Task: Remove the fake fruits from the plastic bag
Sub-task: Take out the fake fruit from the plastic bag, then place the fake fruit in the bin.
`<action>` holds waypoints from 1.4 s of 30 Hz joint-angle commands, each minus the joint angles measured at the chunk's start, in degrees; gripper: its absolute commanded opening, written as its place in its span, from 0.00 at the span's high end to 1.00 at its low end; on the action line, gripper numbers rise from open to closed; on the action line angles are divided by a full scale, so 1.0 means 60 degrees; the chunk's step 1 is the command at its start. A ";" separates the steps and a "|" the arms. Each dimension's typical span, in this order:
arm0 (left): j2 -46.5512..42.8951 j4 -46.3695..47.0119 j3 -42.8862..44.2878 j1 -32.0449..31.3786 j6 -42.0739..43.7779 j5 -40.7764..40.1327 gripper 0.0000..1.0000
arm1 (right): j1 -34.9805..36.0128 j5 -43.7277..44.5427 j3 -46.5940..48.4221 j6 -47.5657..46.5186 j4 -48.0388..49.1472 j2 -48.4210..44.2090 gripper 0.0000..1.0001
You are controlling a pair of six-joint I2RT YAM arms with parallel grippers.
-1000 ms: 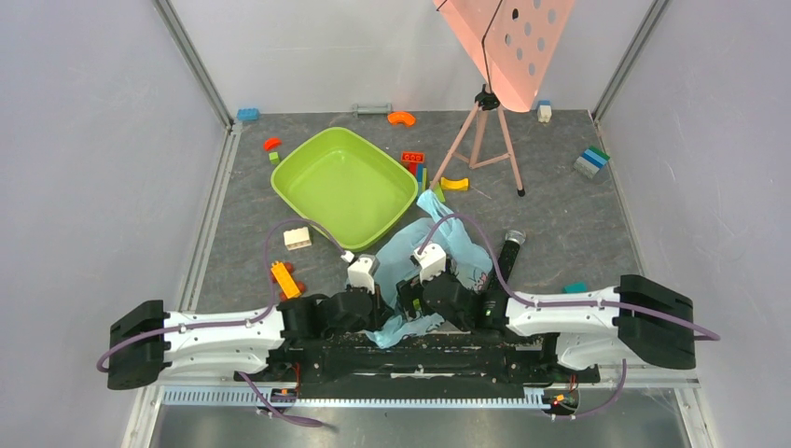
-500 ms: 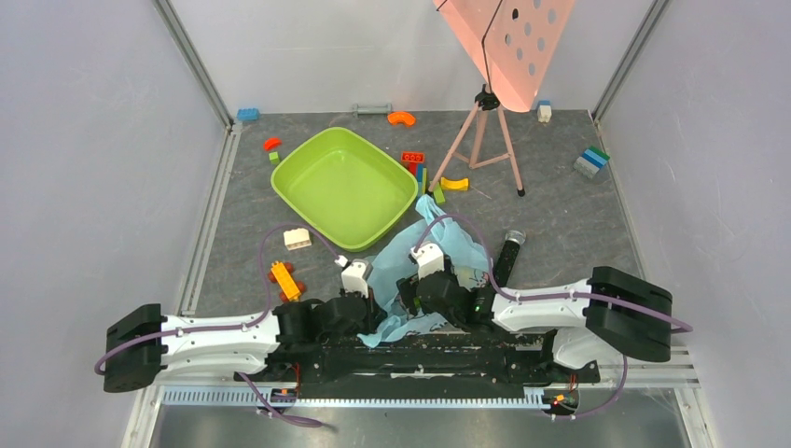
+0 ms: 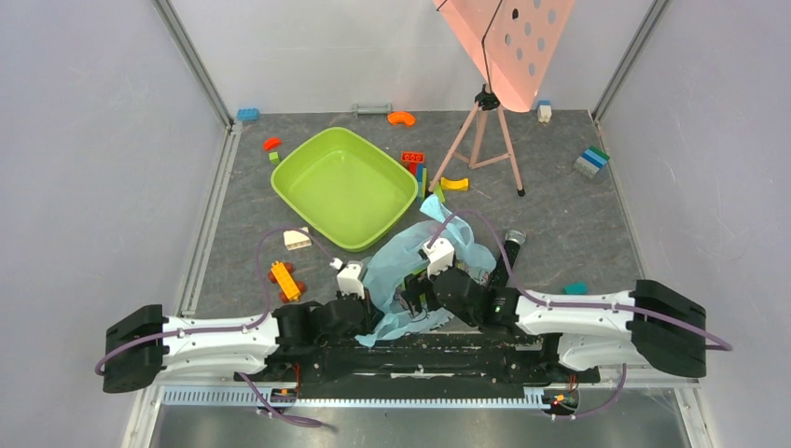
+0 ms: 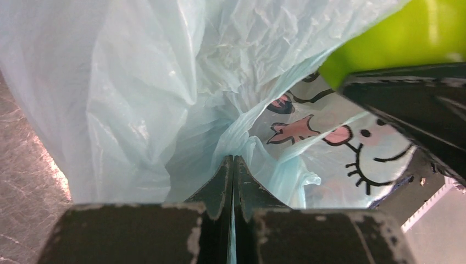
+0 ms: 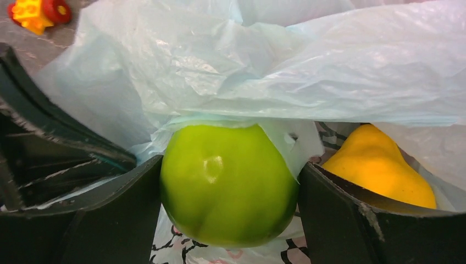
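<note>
Left gripper (image 4: 233, 165): closed tight on plastic bag (image 4: 137, 99) fold. Right gripper (image 5: 229, 190): clamped on green apple (image 5: 228, 176) under bag's edge. Yellow fruit (image 5: 379, 165) beside, right-wrist view only.

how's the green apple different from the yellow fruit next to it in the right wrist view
The green apple is round; the yellow fruit tapers to a point. The apple sits between the right gripper's fingers; the yellow fruit lies outside them, behind one finger. Only the apple is glossy; both are partly under the plastic bag.
</note>
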 commanded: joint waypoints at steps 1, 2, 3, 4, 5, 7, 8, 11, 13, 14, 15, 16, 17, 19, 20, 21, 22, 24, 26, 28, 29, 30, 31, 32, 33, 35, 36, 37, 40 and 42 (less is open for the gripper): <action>-0.0264 0.0240 -0.0188 -0.0059 -0.0558 -0.0601 0.98 | -0.0028 -0.0892 0.0288 -0.0237 -0.0718 -0.0914 0.47; -0.0300 0.0234 -0.0225 -0.0051 -0.0587 -0.0632 0.98 | -0.0028 -0.1191 0.0374 -0.0266 -0.0949 -0.1079 0.47; -0.0341 0.0233 -0.0248 -0.0059 -0.0621 -0.0657 0.98 | -0.0028 -0.1432 0.0449 -0.0294 -0.1119 -0.1296 0.47; -0.0387 0.0233 -0.0277 -0.0057 -0.0636 -0.0677 0.98 | -0.0032 -0.1743 0.0537 -0.0313 -0.1300 -0.1507 0.47; -0.0418 0.0234 -0.0314 -0.0059 -0.0664 -0.0705 0.98 | -0.0028 -0.2041 0.0625 -0.0313 -0.1398 -0.1708 0.48; -0.0477 0.0230 -0.0376 -0.0057 -0.0708 -0.0764 0.98 | -0.0028 -0.2578 0.0819 -0.0360 -0.1506 -0.2102 0.48; -0.0498 0.0237 -0.0415 -0.0058 -0.0751 -0.0787 0.98 | -0.0036 -0.2800 0.0937 -0.0361 -0.1555 -0.2224 0.48; -0.0543 0.0230 -0.0458 -0.0059 -0.0759 -0.0821 0.98 | -0.0036 -0.3410 0.1643 -0.0450 -0.1855 -0.2365 0.48; -0.0551 0.0233 -0.0484 -0.0059 -0.0743 -0.0840 0.98 | -0.0036 -0.3512 0.2177 -0.0515 -0.2085 -0.2301 0.48; -0.0530 0.0233 -0.0484 -0.0059 -0.0717 -0.0854 0.98 | -0.0029 -0.3482 0.2469 -0.0559 -0.2175 -0.2241 0.48; -0.0514 0.0233 -0.0484 -0.0059 -0.0706 -0.0865 0.98 | -0.0028 -0.3420 0.2724 -0.0619 -0.2283 -0.2137 0.48; -0.0489 0.0235 -0.0484 -0.0059 -0.0698 -0.0894 0.98 | -0.0029 -0.3291 0.3128 -0.0735 -0.2428 -0.1981 0.48; -0.0476 0.0233 -0.0484 -0.0126 -0.0709 -0.0905 0.98 | -0.0050 -0.3166 0.3448 -0.0909 -0.2588 -0.1781 0.48; -0.0449 0.0251 -0.0484 -0.0058 -0.0726 -0.0913 0.98 | -0.0248 -0.2933 0.4245 -0.1211 -0.3050 -0.1160 0.48; -0.0435 0.0253 -0.0484 -0.0059 -0.0718 -0.0913 0.98 | -0.0409 -0.2936 0.4708 -0.1330 -0.3315 -0.0756 0.49; -0.0458 0.0264 -0.0484 -0.0059 -0.0702 -0.0913 0.98 | -0.0681 -0.3052 0.5040 -0.1441 -0.3412 -0.0404 0.49; -0.0477 0.0262 -0.0484 -0.0059 -0.0687 -0.0919 0.98 | -0.0967 -0.3291 0.5365 -0.1507 -0.3449 0.0036 0.50; -0.0527 0.0287 -0.0505 -0.0051 -0.0654 -0.0956 0.98 | -0.1588 -0.3693 0.5896 -0.1801 -0.3335 0.0755 0.51; -0.0586 0.0292 -0.0495 -0.0059 -0.0600 -0.1015 0.98 | -0.2019 -0.3584 0.6566 -0.2233 -0.3347 0.1548 0.52; -0.0577 0.0291 -0.0498 -0.0059 -0.0538 -0.1030 0.97 | -0.2467 -0.3563 0.7258 -0.2752 -0.3280 0.2410 0.51; -0.0563 0.0291 -0.0484 -0.0059 -0.0526 -0.1044 0.97 | -0.2661 -0.3556 0.7702 -0.2987 -0.3274 0.2902 0.51; -0.0536 0.0266 -0.0458 -0.0056 -0.0499 -0.1045 0.97 | -0.2850 -0.3633 0.8007 -0.3205 -0.3255 0.3440 0.51; -0.0506 0.0255 -0.0454 -0.0059 -0.0493 -0.1031 0.98 | -0.2983 -0.3626 0.8339 -0.3379 -0.3224 0.3838 0.51; -0.0491 0.0247 -0.0454 -0.0059 -0.0493 -0.1016 0.98 | -0.3128 -0.3604 0.8633 -0.3574 -0.3198 0.4320 0.50; -0.0497 0.0247 -0.0467 -0.0059 -0.0492 -0.0990 0.98 | -0.3239 -0.3617 0.8941 -0.3745 -0.3152 0.4770 0.50; -0.0500 0.0255 -0.0497 -0.0059 -0.0508 -0.0962 0.98 | -0.3458 -0.3529 0.9448 -0.3952 -0.3084 0.5502 0.50; -0.0525 0.0252 -0.0512 -0.0059 -0.0521 -0.0957 0.98 | -0.3548 -0.3492 0.9633 -0.4033 -0.3001 0.5819 0.50; -0.0561 0.0253 -0.0538 -0.0059 -0.0522 -0.0949 0.98 | -0.3630 -0.3449 0.9807 -0.4076 -0.2955 0.6095 0.49; -0.0665 0.0249 -0.0614 -0.0057 -0.0530 -0.0971 0.98 | -0.3888 -0.3394 1.0245 -0.4174 -0.2764 0.6839 0.48; -0.0755 0.0213 -0.0643 -0.0059 -0.0515 -0.0985 0.98 | -0.4056 -0.3272 1.0517 -0.4421 -0.2769 0.7311 0.48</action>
